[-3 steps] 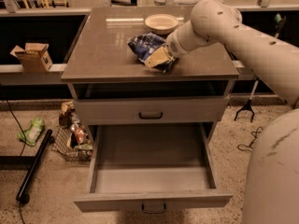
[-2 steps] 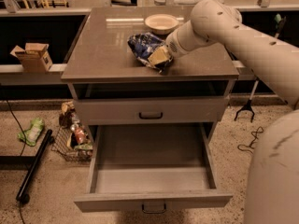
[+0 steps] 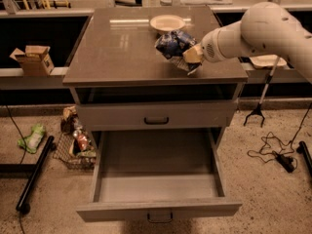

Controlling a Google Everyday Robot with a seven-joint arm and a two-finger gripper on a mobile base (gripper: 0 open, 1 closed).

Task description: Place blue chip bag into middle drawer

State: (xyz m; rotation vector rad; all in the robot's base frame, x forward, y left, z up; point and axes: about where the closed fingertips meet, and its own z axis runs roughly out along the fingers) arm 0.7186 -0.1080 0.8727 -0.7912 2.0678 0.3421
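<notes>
The blue chip bag [image 3: 171,43] is a dark blue glossy foil bag, held just above the right part of the cabinet top, in front of the cream bowl [image 3: 167,22]. My gripper [image 3: 191,58] is shut on the bag's right lower edge, and my white arm reaches in from the right. The middle drawer [image 3: 158,182] is pulled wide open below, and its deep grey tray is empty. Its flat front panel [image 3: 158,209] is nearest the camera.
The shallower top drawer [image 3: 156,116] with a black handle is closed. A wire basket of snacks [image 3: 75,145] and a green-white packet [image 3: 31,138] lie on the floor at left. A cardboard box [image 3: 34,58] sits on the left ledge. Cables [image 3: 275,152] lie at right.
My gripper has raised the blue chip bag off the cabinet top and carried it a little to the right. The drawer has not moved.
</notes>
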